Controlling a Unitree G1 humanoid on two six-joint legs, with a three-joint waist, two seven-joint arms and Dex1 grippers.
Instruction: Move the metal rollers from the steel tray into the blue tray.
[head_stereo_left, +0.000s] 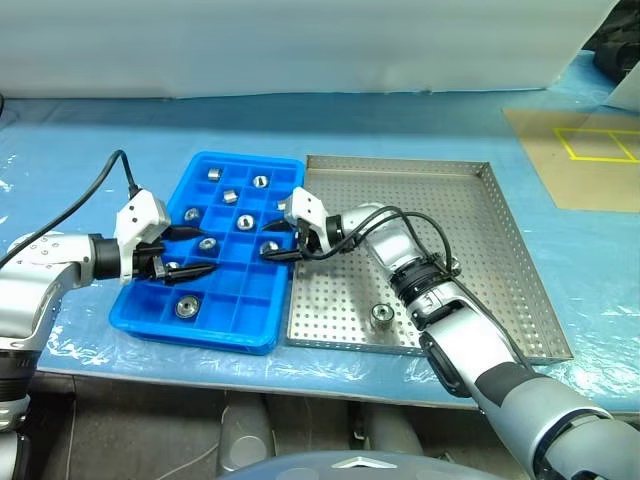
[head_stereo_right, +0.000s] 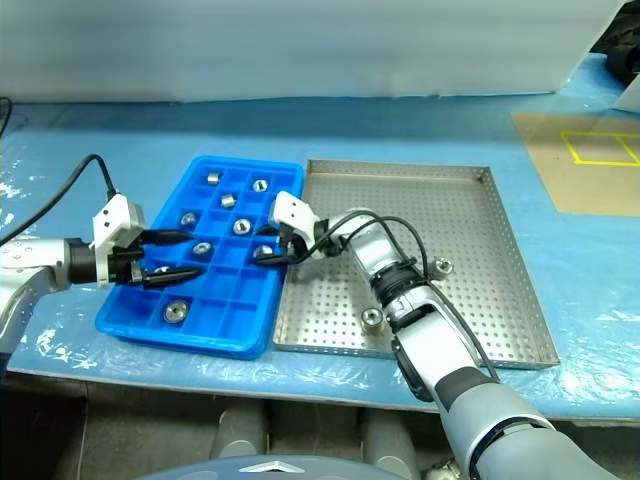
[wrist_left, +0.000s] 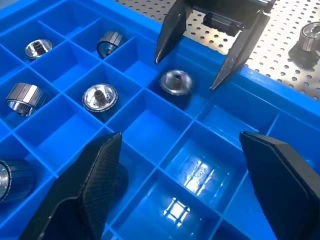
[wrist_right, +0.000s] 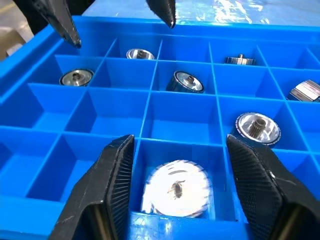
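The blue tray (head_stereo_left: 246, 159) lies left of the steel tray (head_stereo_left: 455, 205), and several of its compartments each hold a metal roller (head_stereo_left: 187, 306). My right gripper (head_stereo_left: 270, 242) hangs open over the blue tray's right column. A roller (wrist_right: 176, 189) sits in the compartment between its spread fingers, clear of both. My left gripper (head_stereo_left: 205, 250) is open and empty over the tray's left half. Two rollers rest on the steel tray: one (head_stereo_left: 382, 315) near its front rim, one (head_stereo_right: 443, 266) beside my right forearm.
A blue plastic sheet (head_stereo_left: 90, 140) covers the table. A brown cardboard sheet with yellow tape (head_stereo_left: 585, 150) lies at the back right. A black cable (head_stereo_left: 95, 185) loops over my left arm. The table's front edge runs just in front of both trays.
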